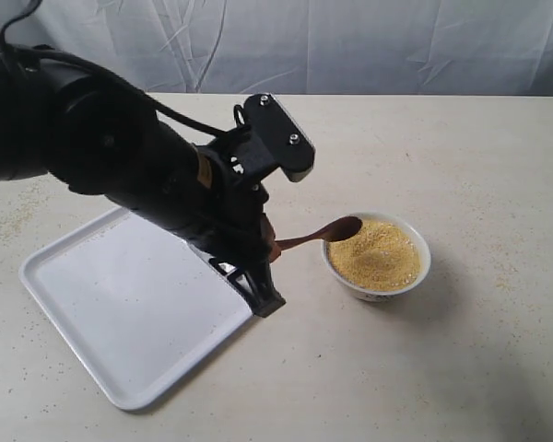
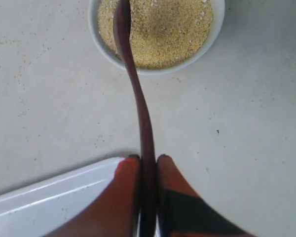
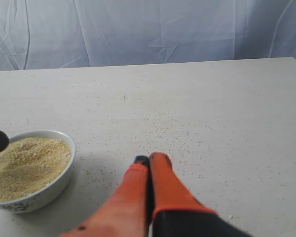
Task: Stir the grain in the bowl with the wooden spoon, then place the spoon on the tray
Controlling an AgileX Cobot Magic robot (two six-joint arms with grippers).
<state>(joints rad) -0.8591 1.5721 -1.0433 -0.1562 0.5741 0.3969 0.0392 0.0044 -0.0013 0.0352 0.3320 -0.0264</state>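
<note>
My left gripper (image 1: 271, 247) (image 2: 148, 159) is shut on the slim handle of the dark wooden spoon (image 1: 319, 236) (image 2: 138, 98). The spoon's oval head hangs over the near-left rim of the small white bowl (image 1: 420, 273) (image 2: 214, 34) (image 3: 64, 173), just above the yellow grain (image 1: 376, 255) (image 2: 167, 29) (image 3: 24, 165). The large white tray (image 1: 120, 304) (image 2: 34, 202) lies left of the bowl, partly under the left arm. My right gripper (image 3: 150, 159) is shut and empty over bare table to the right of the bowl; it does not show in the exterior view.
Stray grains speckle the beige table (image 1: 479, 166) around the bowl and near the tray's far corner. A wrinkled white cloth (image 1: 350, 41) hangs behind the table's far edge.
</note>
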